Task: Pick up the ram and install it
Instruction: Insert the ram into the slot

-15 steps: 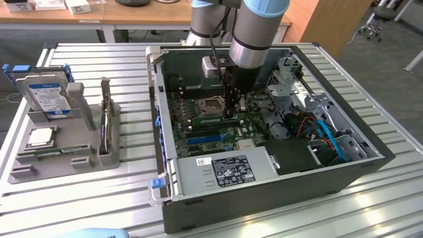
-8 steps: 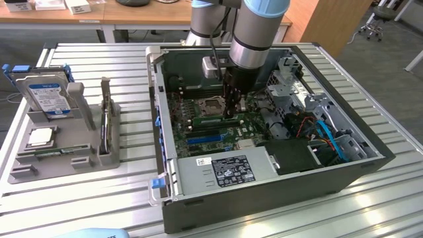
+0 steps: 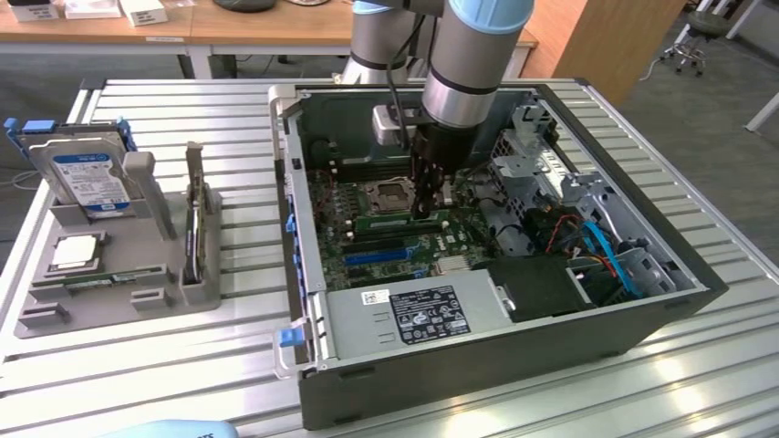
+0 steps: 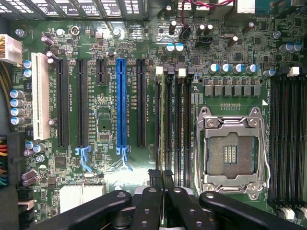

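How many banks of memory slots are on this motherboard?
2. One bank beside the empty processor socket, the other bank on its opposite side; more may lie hidden.

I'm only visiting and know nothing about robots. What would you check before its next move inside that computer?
1. Gripper shut: ok.
2. Ram held in the gripper: cannot tell.
3. Gripper above the memory slots beside the processor socket: ok.
4. White slot clips open: cannot tell.
5. Blue cables apart from the arm: ok.
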Robot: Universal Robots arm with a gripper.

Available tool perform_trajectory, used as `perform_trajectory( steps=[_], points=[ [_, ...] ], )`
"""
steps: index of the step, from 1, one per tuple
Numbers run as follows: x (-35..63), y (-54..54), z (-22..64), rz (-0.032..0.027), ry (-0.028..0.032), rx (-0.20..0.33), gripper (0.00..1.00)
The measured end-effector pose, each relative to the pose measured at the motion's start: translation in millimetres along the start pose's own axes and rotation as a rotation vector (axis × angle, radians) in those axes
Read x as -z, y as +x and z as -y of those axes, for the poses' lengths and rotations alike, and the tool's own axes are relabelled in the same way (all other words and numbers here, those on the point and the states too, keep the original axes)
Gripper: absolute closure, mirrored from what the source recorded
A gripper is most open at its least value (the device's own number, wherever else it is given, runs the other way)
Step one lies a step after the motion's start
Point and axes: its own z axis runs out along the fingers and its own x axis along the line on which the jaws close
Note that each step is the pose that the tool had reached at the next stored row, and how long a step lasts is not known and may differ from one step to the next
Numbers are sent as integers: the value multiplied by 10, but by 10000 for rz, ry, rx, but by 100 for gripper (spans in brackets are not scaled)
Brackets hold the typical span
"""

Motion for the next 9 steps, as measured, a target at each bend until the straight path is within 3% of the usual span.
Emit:
perform_trajectory(
  steps=[9],
  points=[
    [-12,0,0,-1,-1,0,88]
  ],
)
